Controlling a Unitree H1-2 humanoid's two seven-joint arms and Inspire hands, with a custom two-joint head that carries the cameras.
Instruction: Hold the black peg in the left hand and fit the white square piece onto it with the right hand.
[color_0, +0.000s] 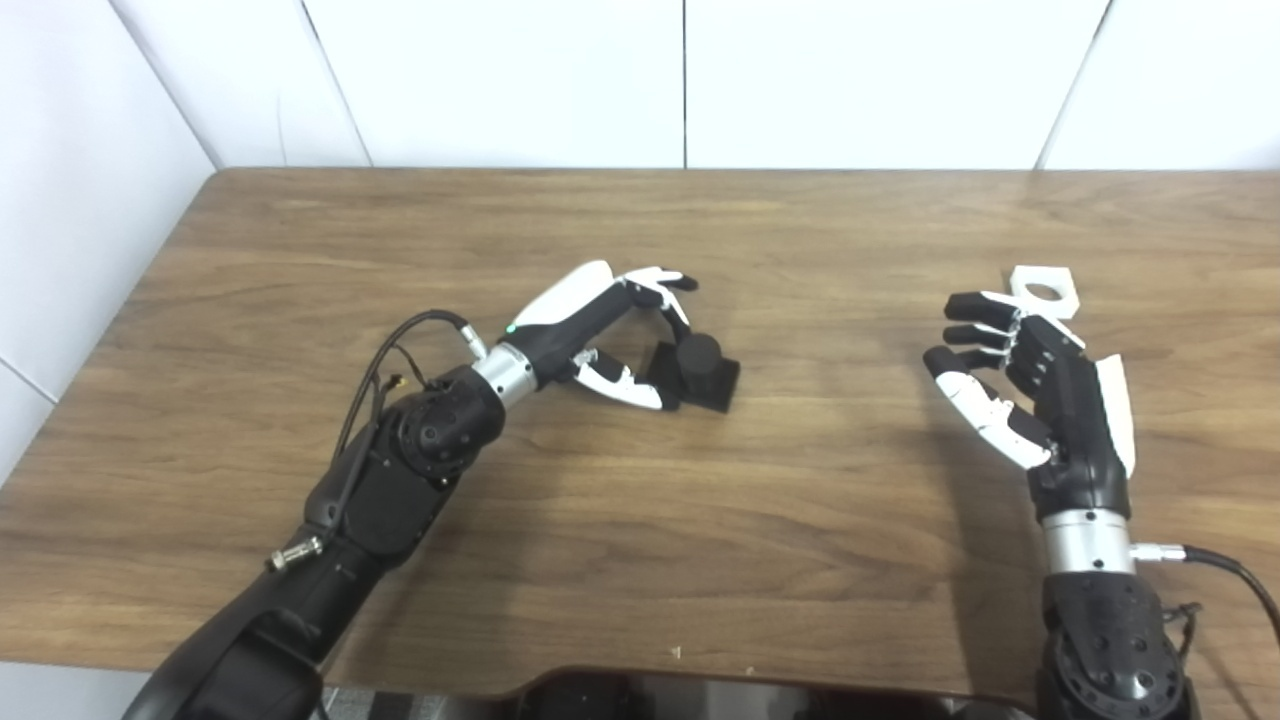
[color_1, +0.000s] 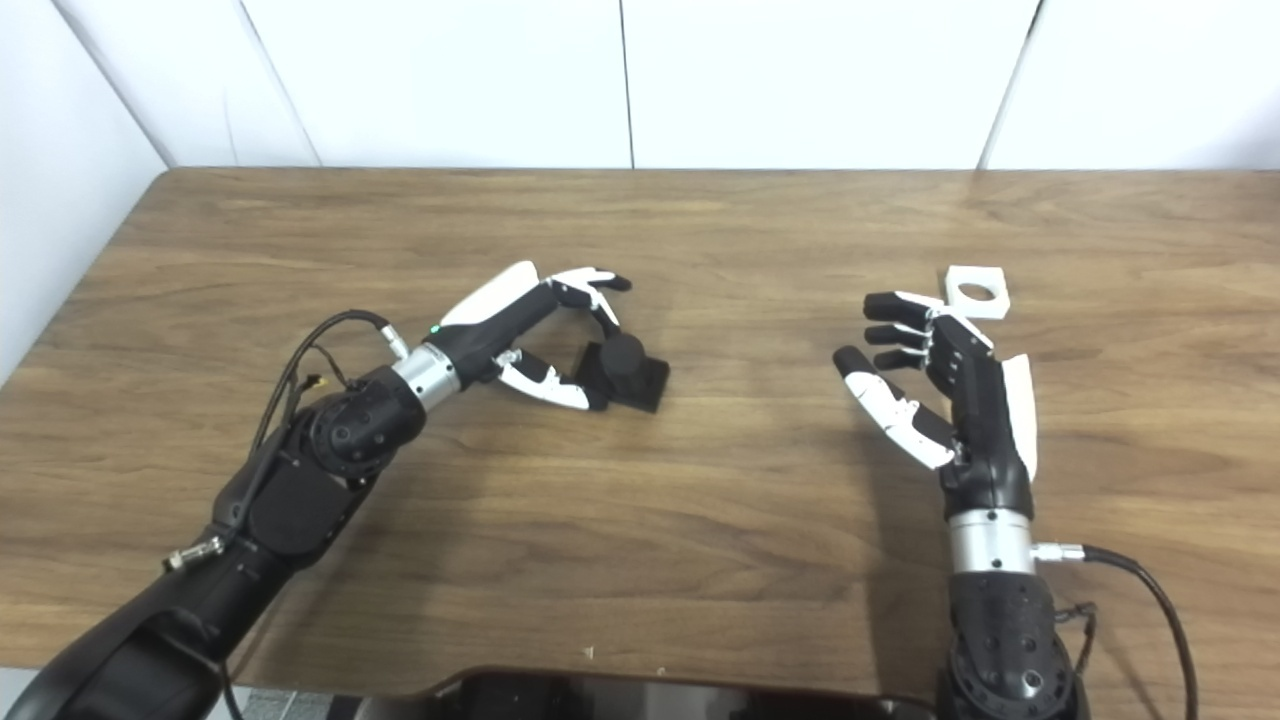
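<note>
The black peg (color_0: 698, 368), a short round post on a square base, rests on the wooden table (color_0: 640, 500) near the middle. My left hand (color_0: 610, 330) is open around its left side, thumb below and fingers above, close to it but not gripping. The white square piece (color_0: 1044, 291) with a round hole lies flat at the right, just beyond my right hand (color_0: 1010, 380). The right hand is open and empty, fingers spread, held over the table short of the piece. The piece also shows in the right eye view (color_1: 976, 291).
White wall panels (color_0: 680, 80) stand behind the table's far edge. A dark part of my body (color_0: 640, 695) shows at the near edge. Cables run from both wrists.
</note>
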